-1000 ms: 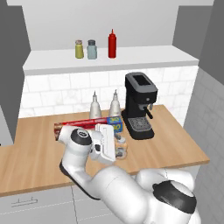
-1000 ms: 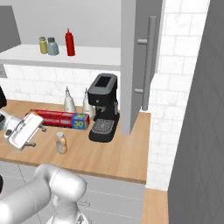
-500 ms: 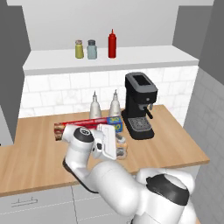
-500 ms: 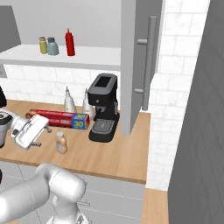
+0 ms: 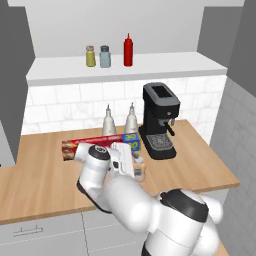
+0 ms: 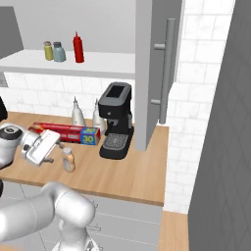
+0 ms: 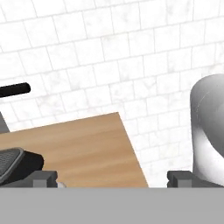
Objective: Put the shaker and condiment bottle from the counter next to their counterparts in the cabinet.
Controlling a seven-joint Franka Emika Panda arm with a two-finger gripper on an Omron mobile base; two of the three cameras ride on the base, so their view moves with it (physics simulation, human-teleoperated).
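While the shaker point(image 5: 90, 56) sits up in the cabinet point(image 5: 125, 70), the gripper point(image 6: 49, 158) has dropped beside the condiment bottle point(image 6: 68, 160). Its jaws gape wide, empty; that bottle looks next.

Hand point(image 6: 41, 147) swung lower, nearer condiment bottle point(image 6: 68, 160).

the only legible marking is on the long red foil box point(image 6: 66, 132) lying on the counter point(image 6: 127, 174) in front of the two silvery cone bottles: its blue end panel point(image 6: 88, 137) carries the number "30" in yellow, seen in the right base view. in the left base view the same blue panel point(image 5: 131, 138) shows yellow marks too blurred to read. nothing else carries readable text.
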